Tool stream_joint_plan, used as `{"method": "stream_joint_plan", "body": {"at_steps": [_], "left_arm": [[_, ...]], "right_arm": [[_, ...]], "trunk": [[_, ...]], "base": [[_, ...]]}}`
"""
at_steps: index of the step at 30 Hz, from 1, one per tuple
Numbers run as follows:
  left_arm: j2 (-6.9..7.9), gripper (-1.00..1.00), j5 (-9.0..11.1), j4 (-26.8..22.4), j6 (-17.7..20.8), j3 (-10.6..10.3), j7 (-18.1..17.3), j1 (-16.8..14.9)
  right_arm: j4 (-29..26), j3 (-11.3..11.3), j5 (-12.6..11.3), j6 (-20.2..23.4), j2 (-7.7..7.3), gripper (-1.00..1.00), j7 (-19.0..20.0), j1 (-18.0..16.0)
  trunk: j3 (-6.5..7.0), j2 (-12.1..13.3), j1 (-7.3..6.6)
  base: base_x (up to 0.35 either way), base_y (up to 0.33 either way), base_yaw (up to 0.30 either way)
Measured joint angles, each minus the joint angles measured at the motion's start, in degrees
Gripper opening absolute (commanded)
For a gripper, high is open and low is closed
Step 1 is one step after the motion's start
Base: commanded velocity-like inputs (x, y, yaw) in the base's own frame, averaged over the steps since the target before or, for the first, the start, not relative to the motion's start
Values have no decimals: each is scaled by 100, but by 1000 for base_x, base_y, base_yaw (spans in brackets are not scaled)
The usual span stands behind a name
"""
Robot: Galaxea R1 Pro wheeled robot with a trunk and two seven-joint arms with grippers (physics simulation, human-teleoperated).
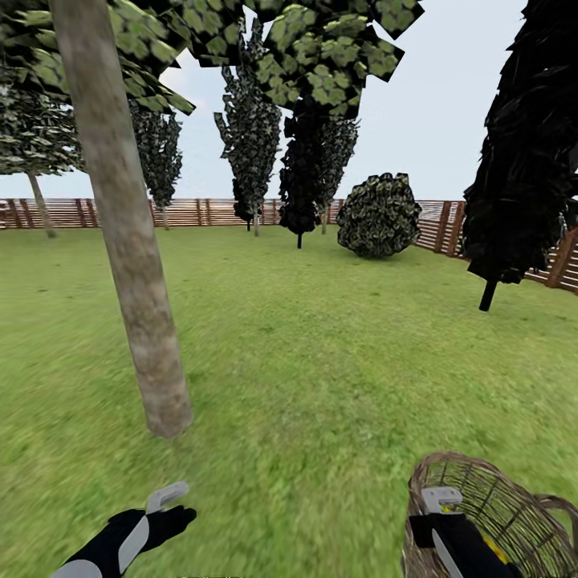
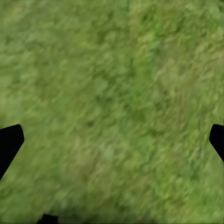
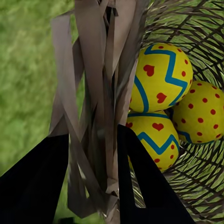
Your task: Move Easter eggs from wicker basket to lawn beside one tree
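Observation:
The wicker basket (image 1: 514, 506) is at the lower right of the head view, with my right gripper (image 1: 441, 502) shut on its near rim. In the right wrist view the black fingers (image 3: 42, 177) straddle the woven rim (image 3: 100, 93), and three yellow Easter eggs (image 3: 161, 74) (image 3: 203, 109) (image 3: 156, 135) lie together inside. A thick mottled tree trunk (image 1: 132, 265) rises from the lawn (image 1: 321, 361) just ahead at the left. My left gripper (image 1: 172, 502) hangs open over bare grass (image 2: 112, 93) a little short of the trunk's foot.
A brown slatted fence (image 1: 201, 213) bounds the garden at the back and right. Dark narrow trees (image 1: 301, 177) (image 1: 522, 160) and a round bush (image 1: 379, 215) stand far off. Open grass stretches between the trunk and the basket.

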Motion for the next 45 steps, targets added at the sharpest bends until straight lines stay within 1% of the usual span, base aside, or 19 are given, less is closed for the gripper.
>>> {"method": "stream_joint_plan", "body": {"at_steps": [6,12,31,34,40,43,45], "left_arm": [[5,100,-1,-8,8,0,0,0],[43,100,5,-8,11,3,-4,0],[37,100,7,-8,12,7,-5,-3],[37,100,8,-8,12,4,-7,-4],[38,100,8,-12,-1,8,-7,-3],[36,100,6,-9,6,15,-8,-4],[38,100,14,-14,120,18,-9,-4]], "right_arm": [[0,-2,6,0,-5,-100,-1,0],[0,-2,4,1,-4,-100,-1,0],[-2,5,9,3,4,-100,0,-2],[-3,75,-9,0,7,-100,6,-2],[-2,88,-3,1,6,-100,5,-2],[3,93,-20,0,13,-100,8,-1],[3,194,13,2,21,-100,4,-2]], "trunk": [[122,241,-132],[243,482,-264],[619,1238,-681],[679,1359,-747],[801,1600,-879],[805,1602,-879],[805,1601,-882]], "base": [[0,0,295],[0,0,296],[0,0,295],[0,0,295],[0,0,287],[60,0,78],[298,0,5]]}}
